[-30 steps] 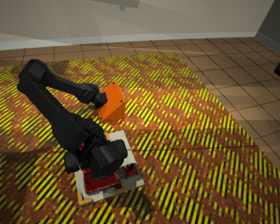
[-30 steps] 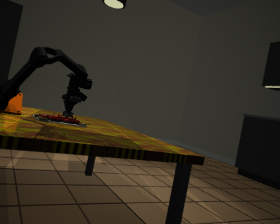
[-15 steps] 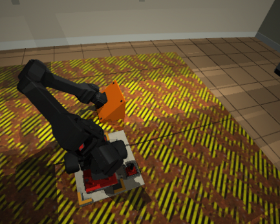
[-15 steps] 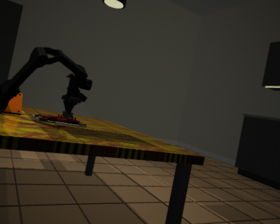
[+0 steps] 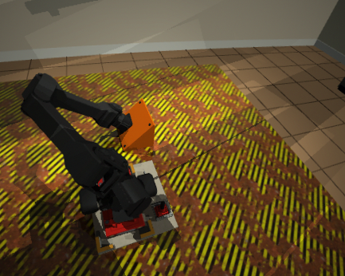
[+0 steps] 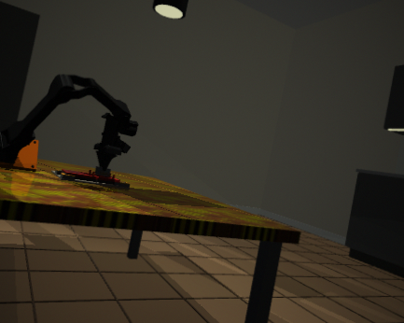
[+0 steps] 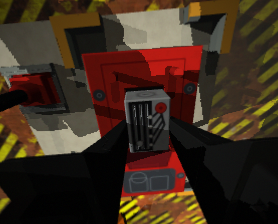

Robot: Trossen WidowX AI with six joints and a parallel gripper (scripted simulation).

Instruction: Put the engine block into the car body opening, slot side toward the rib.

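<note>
My gripper (image 7: 147,122) (image 6: 104,166) points down over the car body and is shut on the engine block, one finger on each side. The engine block (image 7: 146,94) (image 6: 103,171) is grey, with black slots on the left of its face and a red round mark on the right. The red car body (image 7: 192,65) (image 5: 125,224) (image 6: 76,175) lies under it. A dark edge of the opening shows just behind the block in the wrist view. The rib and the block's lower end are hidden; how deep it sits I cannot tell. In the top view the arm hides the block.
The pale tray (image 7: 145,35) (image 5: 146,167) around the car body has orange-brown corner brackets (image 7: 75,21). A red part (image 7: 40,90) (image 5: 162,210) with a black upright post stands in a grey socket beside the car body. The orange arm mount (image 5: 141,126) (image 6: 28,155) stands behind.
</note>
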